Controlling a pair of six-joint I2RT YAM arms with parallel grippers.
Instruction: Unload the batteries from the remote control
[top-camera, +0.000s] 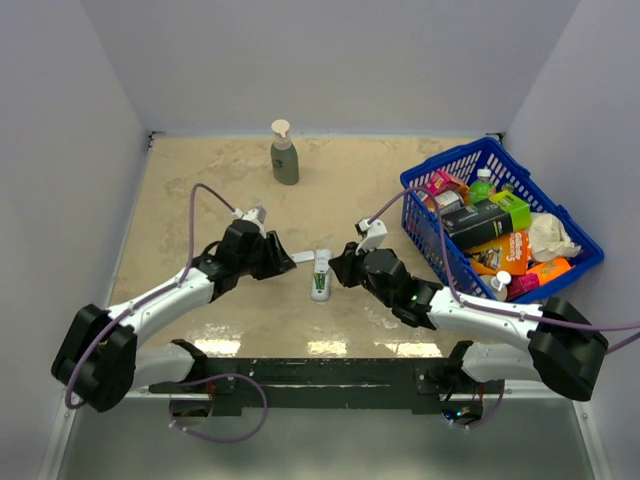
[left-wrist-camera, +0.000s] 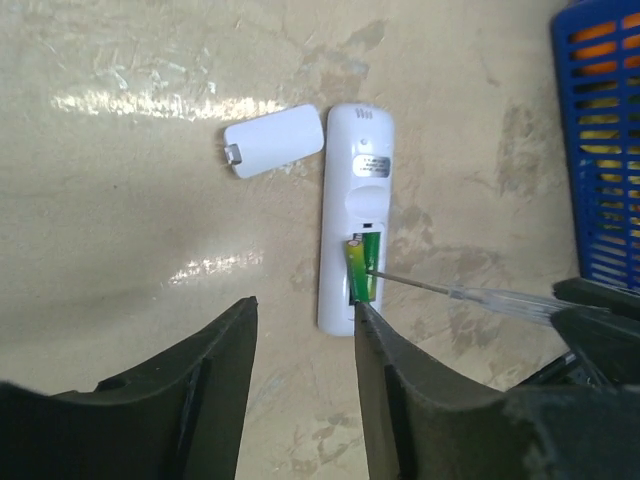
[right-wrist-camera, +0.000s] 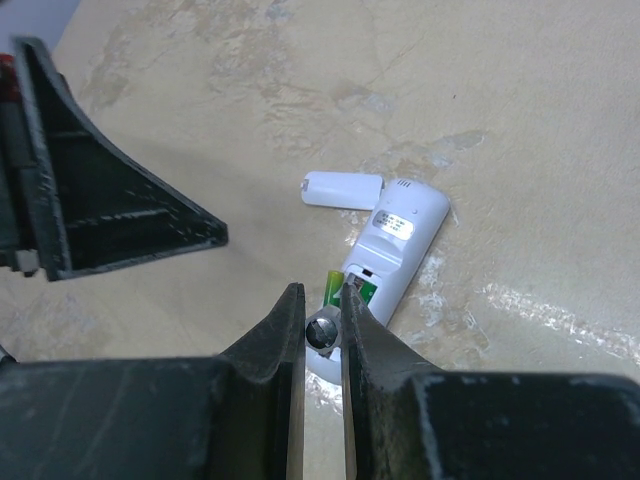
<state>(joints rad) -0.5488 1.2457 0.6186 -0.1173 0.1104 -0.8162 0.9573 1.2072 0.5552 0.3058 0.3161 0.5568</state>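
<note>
Remote control (top-camera: 320, 276) lies back-up near the middle of the mottled beige surface (top-camera: 200, 190), between the two arms. A blue basket (top-camera: 450, 162) packed with colourful packets stands at the right, and a soap bottle (top-camera: 284, 155) stands upright towards the far wall, well apart from everything else.

The left pincer (left-wrist-camera: 303, 312) is released. Its jaws stand apart over bare surface with nothing between them, and both fingertips are in the air, clear of the remote control. The right pincer (right-wrist-camera: 322, 298) is clenched on a thin tool (left-wrist-camera: 450, 291) with a clear handle.

A small white cover (left-wrist-camera: 273, 140) lies flat just beside the remote's far end. The tool's slim shaft reaches into the open recess, its tip at the green batteries (left-wrist-camera: 364, 270), which sit inside the recess; one looks tilted.
</note>
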